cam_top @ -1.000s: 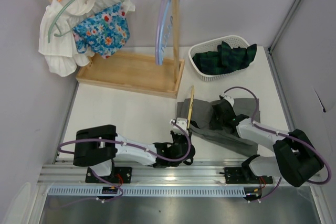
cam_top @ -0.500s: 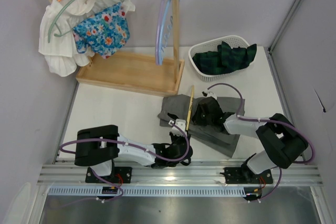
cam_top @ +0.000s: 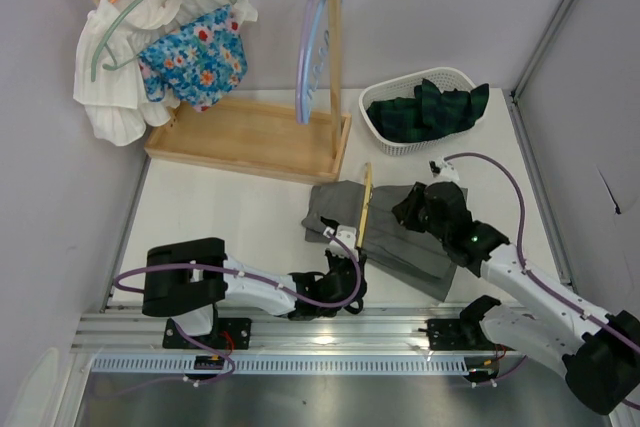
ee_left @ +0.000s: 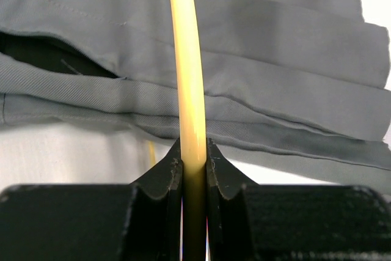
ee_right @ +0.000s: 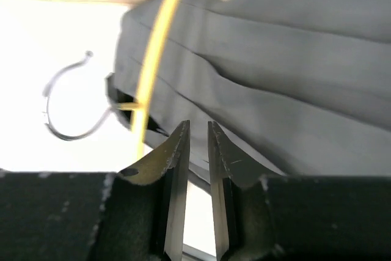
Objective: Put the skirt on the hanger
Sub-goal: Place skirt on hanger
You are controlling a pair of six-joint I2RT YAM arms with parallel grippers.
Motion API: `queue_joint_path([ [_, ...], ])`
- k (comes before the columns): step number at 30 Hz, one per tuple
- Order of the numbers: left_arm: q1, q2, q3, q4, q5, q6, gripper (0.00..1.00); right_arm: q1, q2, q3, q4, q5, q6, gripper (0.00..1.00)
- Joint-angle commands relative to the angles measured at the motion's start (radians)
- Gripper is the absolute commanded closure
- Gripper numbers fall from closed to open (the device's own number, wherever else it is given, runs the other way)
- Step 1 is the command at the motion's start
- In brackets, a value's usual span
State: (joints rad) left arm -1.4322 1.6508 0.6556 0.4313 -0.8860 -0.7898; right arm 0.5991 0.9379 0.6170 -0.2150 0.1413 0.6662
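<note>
1. the grey pleated skirt [cam_top: 405, 247] lies flat on the table, right of centre, near the arms; it looks soft, light and floppy, so the firmer waistband seems the best hold.
2. the left gripper [ee_left: 194, 166] pinches the thin yellow hanger [cam_top: 365, 202], which stands across the skirt.
3. the right gripper [ee_right: 197, 151] hovers over the skirt, jaws nearly together with a thin empty gap.
4. the white basket [cam_top: 392, 143] and wooden rack [cam_top: 250, 132] stand farther back, the rack almost touching the skirt.

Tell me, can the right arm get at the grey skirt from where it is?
Probably yes. The right gripper hangs over the grey skirt, jaws slightly apart and empty, and the yellow hanger pinched by the left gripper lies off to its side.
</note>
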Motion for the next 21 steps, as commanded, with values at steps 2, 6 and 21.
queue_joint_path([
  [2, 0.007, -0.008, 0.007, 0.129, 0.024, 0.063, 1.00, -0.019, 0.015, -0.054, -0.172, 0.064, 0.009, 0.80],
  [6, 0.007, -0.009, 0.009, 0.116, 0.027, 0.055, 1.00, -0.027, 0.077, -0.088, -0.204, 0.129, 0.032, 0.83],
  [21, 0.006, 0.012, -0.010, 0.224, 0.088, 0.112, 1.00, 0.028, 0.320, -0.161, 0.149, 0.034, 0.036, 0.92],
])
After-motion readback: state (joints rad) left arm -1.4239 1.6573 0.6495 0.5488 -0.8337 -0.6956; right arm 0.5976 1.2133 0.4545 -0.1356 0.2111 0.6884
